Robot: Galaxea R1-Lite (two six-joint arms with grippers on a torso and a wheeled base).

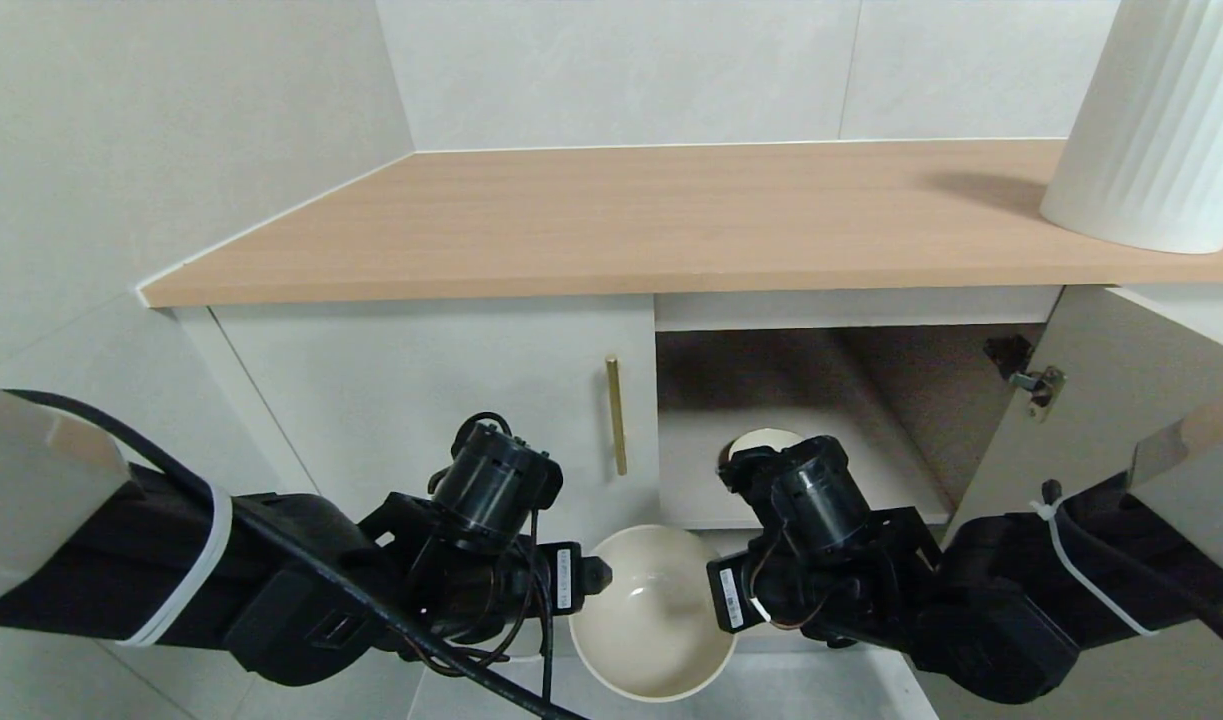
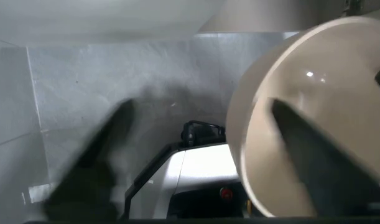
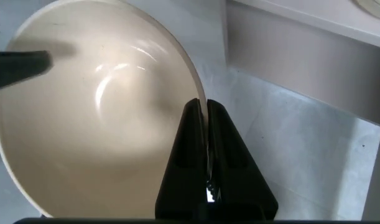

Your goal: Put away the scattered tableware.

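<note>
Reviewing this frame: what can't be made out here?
Head view: pale round item in the cabinet, mostly hidden by the right arm; plate or bowl unclear.
Head view: white ribbed object on the counter, cut off by the edges.
Left wrist view: left gripper blurred; contact with the bowl unclear.

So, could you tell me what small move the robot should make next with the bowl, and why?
Probably draw the left claw back off the rim of the bowl. The right claw is shut on the opposite rim, while the left claw stands open, one finger inside the bowl, so it seems to grip nothing. Then the right arm could carry the bowl into the open cabinet.
</note>
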